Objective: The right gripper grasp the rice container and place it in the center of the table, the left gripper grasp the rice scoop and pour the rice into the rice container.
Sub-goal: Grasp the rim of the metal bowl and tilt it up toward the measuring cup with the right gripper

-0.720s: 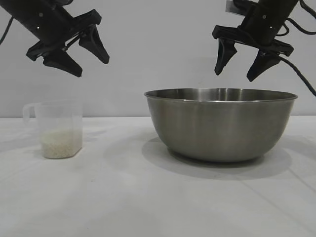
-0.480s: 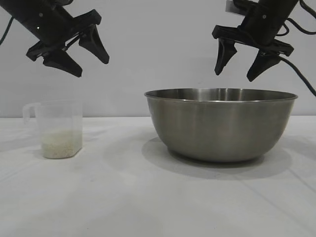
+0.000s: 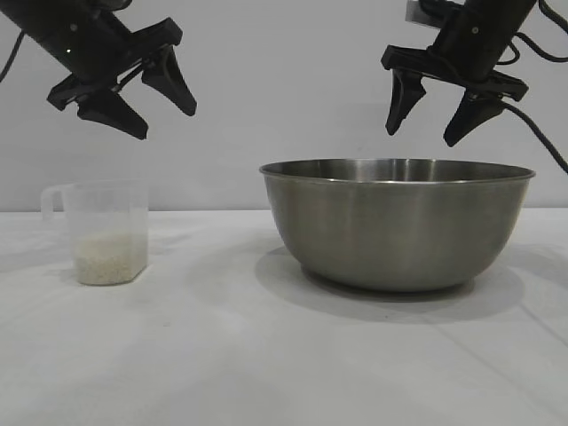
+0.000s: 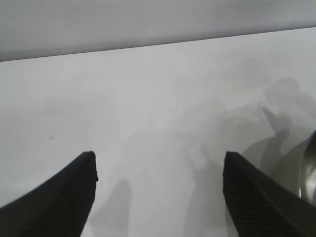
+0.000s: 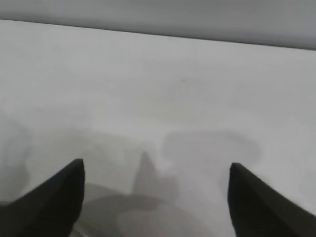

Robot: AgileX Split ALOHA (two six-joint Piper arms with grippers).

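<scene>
The black right gripper point(image 3: 424, 125), trailing a cable, is hanging with its two pointed claws spread wide, gripping and touching nothing; the black left gripper point(image 3: 166, 121) is hovering likewise, claws apart and empty. Nothing is differing from the earlier frames; both arms are staying put. The large brushed-steel rice container point(image 3: 398, 222) is sitting on the plain white table point(image 3: 222, 355) directly beneath the right gripper; the small clear plastic rice scoop point(image 3: 103, 231), holding white rice point(image 3: 109, 257), is standing below the left gripper, well apart from the container.

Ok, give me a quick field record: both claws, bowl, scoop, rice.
left claw: open, empty, in the air above the rice scoop
right claw: open, empty, above the bowl's rim
rice container: upright on the table, ungrasped
rice scoop: upright at the left, untouched
rice: in the scoop's bottom, unpoured
</scene>
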